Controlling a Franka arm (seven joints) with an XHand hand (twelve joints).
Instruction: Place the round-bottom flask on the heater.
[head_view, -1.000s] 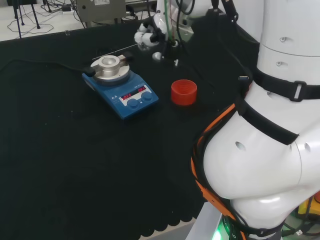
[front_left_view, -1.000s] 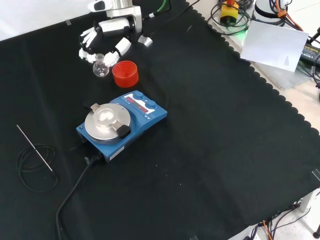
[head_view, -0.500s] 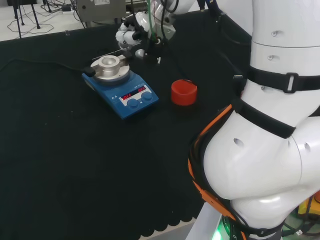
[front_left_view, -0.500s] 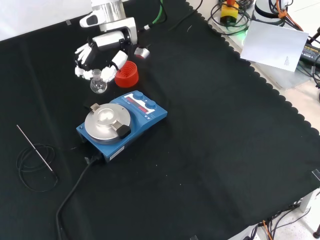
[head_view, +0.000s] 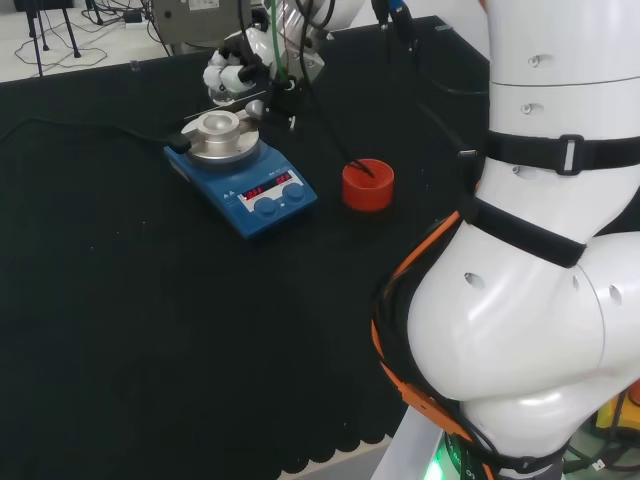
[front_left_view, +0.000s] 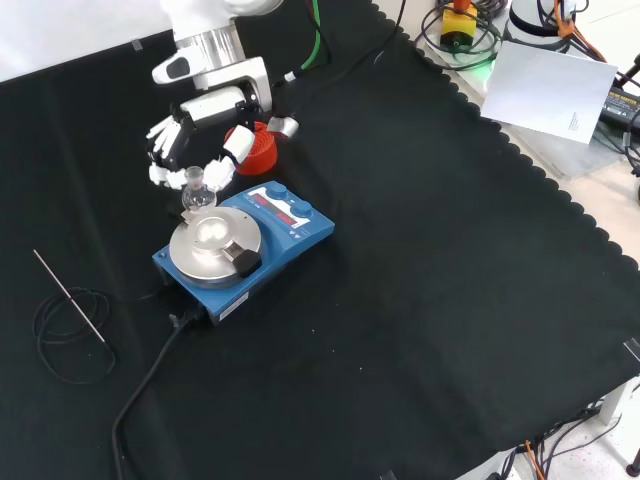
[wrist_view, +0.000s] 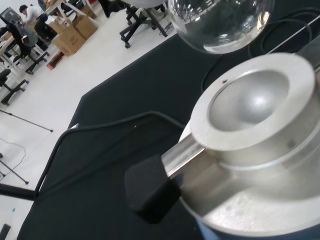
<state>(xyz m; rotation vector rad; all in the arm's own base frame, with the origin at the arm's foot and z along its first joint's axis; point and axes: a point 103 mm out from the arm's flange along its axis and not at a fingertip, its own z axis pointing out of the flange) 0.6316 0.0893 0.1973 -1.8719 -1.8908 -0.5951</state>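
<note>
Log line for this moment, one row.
hand: shut on round-bottom flask | flask: above heater bowl edge, not seated | red stand: empty

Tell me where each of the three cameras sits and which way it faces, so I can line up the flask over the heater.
Head view: behind and above the arm's base, looking over the white links at the heater and the hand.
Front view: in front of the arm, looking down on the cloth; the hand enters from the top, holding the flask by its neck.
Wrist view: at the wrist, looking past the palm at the flask's bulb above the heater's bowl.
All three show the heater.
</note>
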